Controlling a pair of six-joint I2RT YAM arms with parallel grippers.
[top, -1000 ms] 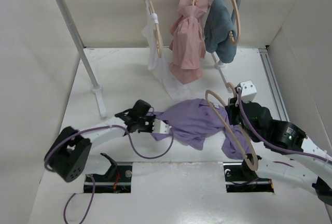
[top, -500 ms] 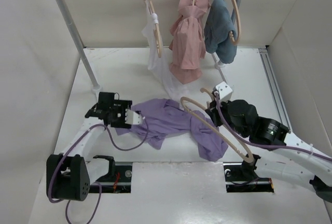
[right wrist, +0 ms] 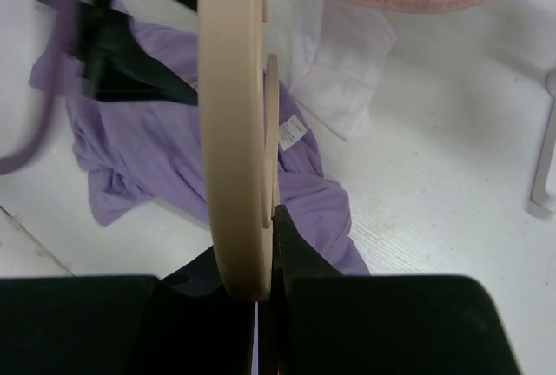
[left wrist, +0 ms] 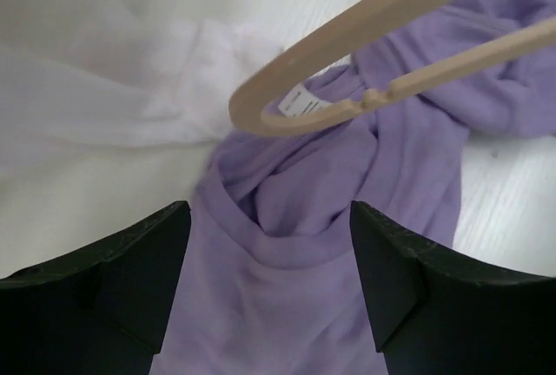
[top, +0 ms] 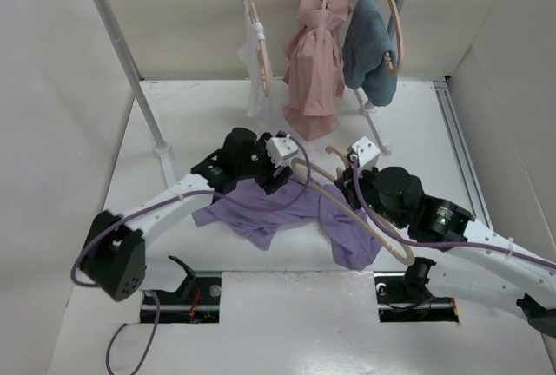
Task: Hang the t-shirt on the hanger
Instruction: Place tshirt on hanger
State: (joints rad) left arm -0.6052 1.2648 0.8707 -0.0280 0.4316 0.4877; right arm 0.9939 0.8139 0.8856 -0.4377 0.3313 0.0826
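Note:
The lavender t-shirt [top: 278, 210] lies crumpled on the white table, its collar and white label [left wrist: 300, 103] toward the back. My left gripper [top: 274, 182] hovers over the collar area, open, with purple cloth [left wrist: 278, 305] showing between its black fingers [left wrist: 130, 279] and nothing gripped. My right gripper [top: 354, 186] is shut on the pale wooden hanger [top: 365, 219]. It holds the hanger edge-on [right wrist: 230, 132], with one rounded end [left wrist: 261, 115] reaching over the collar just ahead of the left gripper. The t-shirt [right wrist: 156, 158] lies under the hanger.
A clothes rack at the back carries a white garment [top: 261, 88], a pink one [top: 314, 62] and a blue-grey one [top: 369, 45] on like hangers. Its left post foot [top: 165, 156] and right foot [top: 373, 119] stand on the table. Walls close in both sides.
My left gripper pulled the t-shirt leftward, let it go and opened, then swung right to above the collar. The right gripper carried the hanger leftward, toward the left gripper.

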